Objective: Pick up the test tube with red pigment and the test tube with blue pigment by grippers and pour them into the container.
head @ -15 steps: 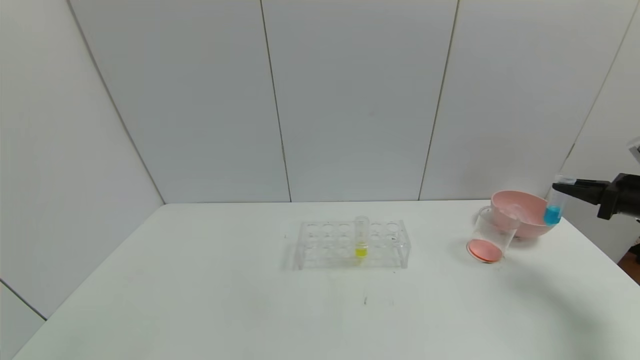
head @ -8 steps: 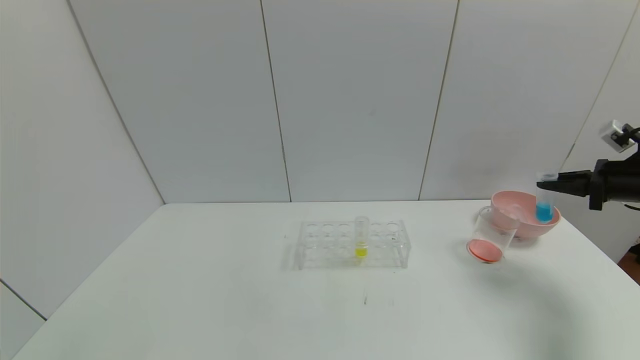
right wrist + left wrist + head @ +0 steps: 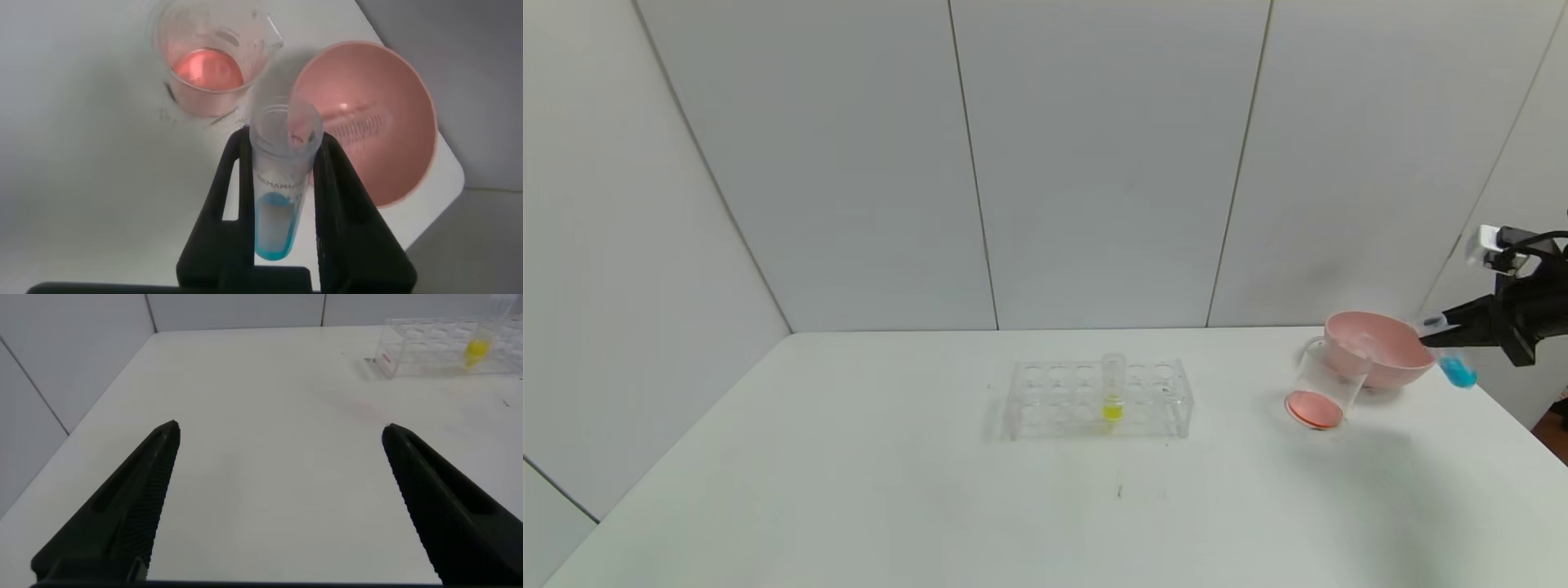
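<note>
My right gripper (image 3: 1433, 325) hangs at the table's far right, just right of the pink bowl, shut on the test tube with blue pigment (image 3: 1454, 365). The tube is tilted, with its open mouth up and left toward the bowl and its blue end down and right. In the right wrist view both fingers clamp the tube (image 3: 278, 196) near its rim, and blue liquid sits at its bottom. The container (image 3: 1325, 384), a clear beaker with red-orange liquid (image 3: 211, 65) at its bottom, stands left of the bowl. The test tube with red pigment is out of view. My left gripper (image 3: 281, 429) is open over bare table.
The pink bowl (image 3: 1376, 347) stands at the back right, close to the beaker, and a clear ribbed thing (image 3: 359, 122) lies inside it. A clear tube rack (image 3: 1098, 398) at the table's middle holds a yellow-liquid tube (image 3: 1112, 392). The table's right edge lies close to the bowl.
The right gripper has rolled and shifted slightly right. The blue tube went from upright over the bowl to tilted beside it, its blue end swung right.
</note>
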